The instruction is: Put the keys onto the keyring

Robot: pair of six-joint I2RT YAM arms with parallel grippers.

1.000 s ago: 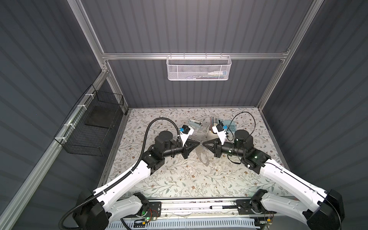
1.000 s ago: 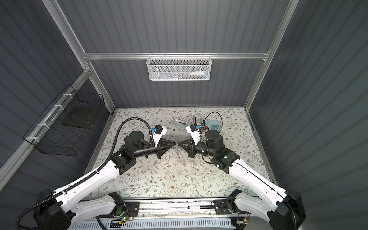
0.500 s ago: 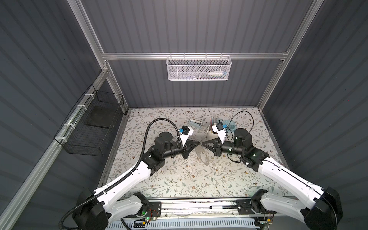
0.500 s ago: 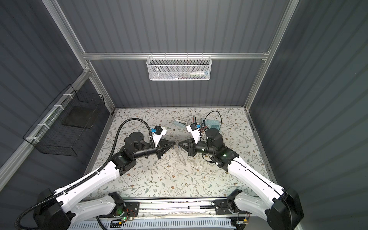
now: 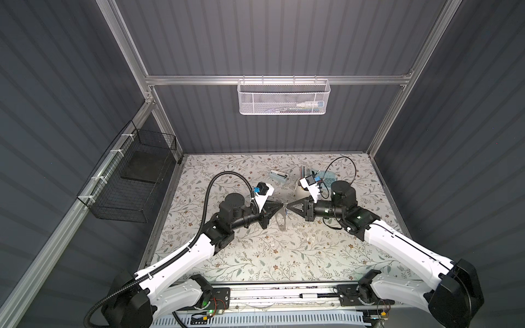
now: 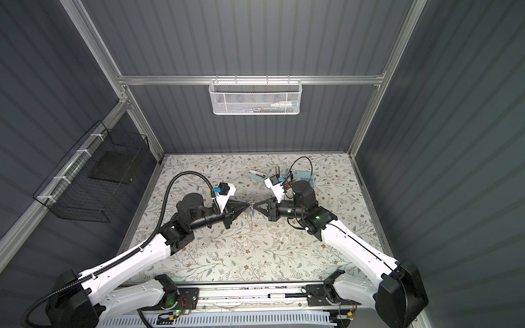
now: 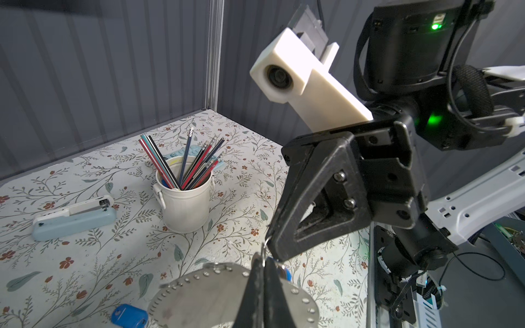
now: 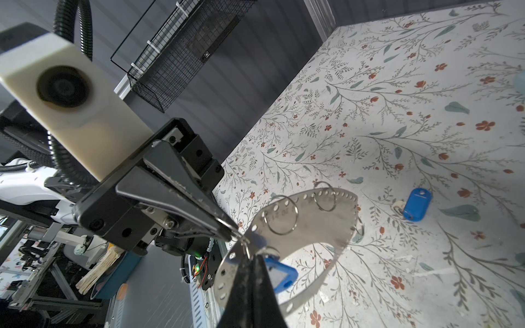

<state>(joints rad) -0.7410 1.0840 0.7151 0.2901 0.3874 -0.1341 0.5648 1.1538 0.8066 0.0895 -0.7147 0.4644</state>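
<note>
Left arm [image 5: 181, 255] reaches from the near edge up and inward, its wrist about level. Right arm [image 5: 403, 244] mirrors it from the opposite side, with a green light on at its forearm joint. Left gripper [image 5: 281, 204] and right gripper [image 5: 288, 207] point at each other, tips almost touching, raised above mid-table. Both sets of jaws are pressed together. Both tips sit at the rim of the keyring [image 8: 312, 224], which hangs off the table; which gripper bears it cannot be told.
</note>
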